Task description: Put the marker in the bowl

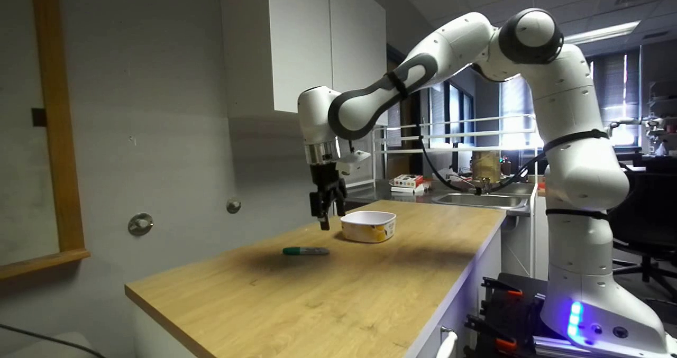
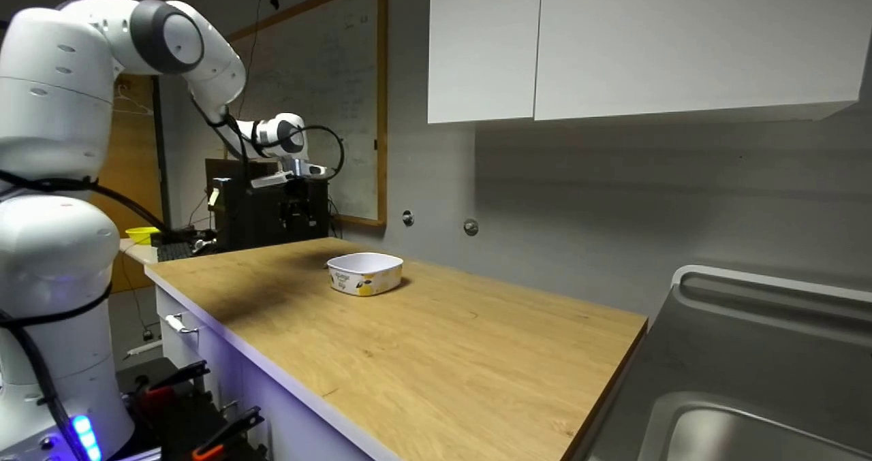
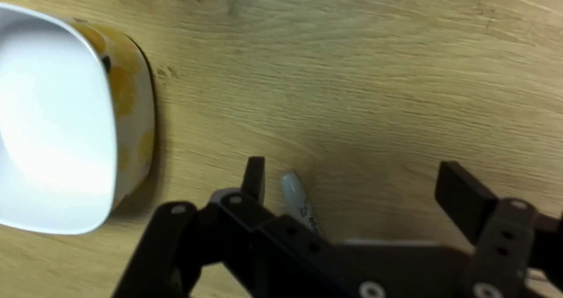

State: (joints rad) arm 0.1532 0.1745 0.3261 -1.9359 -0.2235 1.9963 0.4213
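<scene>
While the pincer (image 1: pixel 332 219) hangs released, the marker (image 1: pixel 305 250) lies on the desk (image 1: pixel 317 300) outside the bowl (image 1: pixel 368 233)

Where an exterior view gives its full length, the marker is found lying flat and apart from the bowl, green end pointing away from the bowl, grey end towards it. In the wrist view the grey end shows between the 2 fingers (image 3: pixel 466 201), closer to 1 of them; the rest is hidden behind the pincer. The fingers stand spread well apart, their tips above the desk surface. In both exterior views the bowl stands upright: squarish, round-cornered, white inside, with a yellow print on the outer wall. The white arm (image 1: pixel 571 109) extends over the desk; a blue light (image 1: pixel 575 320) glows low on it. A pale wall cabinet (image 1: pixel 301 46) is mounted above desk level, and a metal sink unit (image 2: pixel 742 359) is sited just beside 1 end of the desk
</scene>
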